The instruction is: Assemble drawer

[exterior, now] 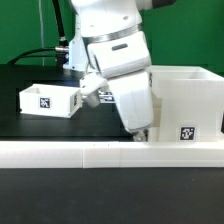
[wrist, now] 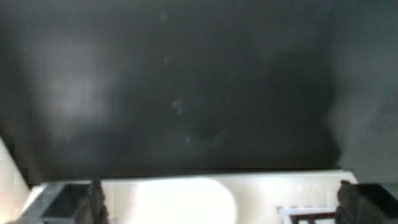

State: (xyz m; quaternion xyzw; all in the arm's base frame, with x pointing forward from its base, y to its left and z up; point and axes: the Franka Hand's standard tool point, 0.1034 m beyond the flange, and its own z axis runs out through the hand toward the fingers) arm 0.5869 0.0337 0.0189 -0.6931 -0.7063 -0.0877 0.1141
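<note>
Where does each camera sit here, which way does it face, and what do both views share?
Exterior view: off the arm, slightly above the table, facing across the rail at the tray and casing; shows the arm down to the hand.
Wrist view: on the wrist, looking past the hand down at the dark table; shows only its two fingers, spread apart.
Shared: the table and the hand; the white surface between the fingers cannot be identified.

One small tray (exterior: 62, 103), one tall box casing (exterior: 190, 95), one long rail (exterior: 100, 153); one robot arm (exterior: 115, 50)

Robotics lab: tagged tray (exterior: 50, 99), green backdrop (exterior: 25, 25)
</note>
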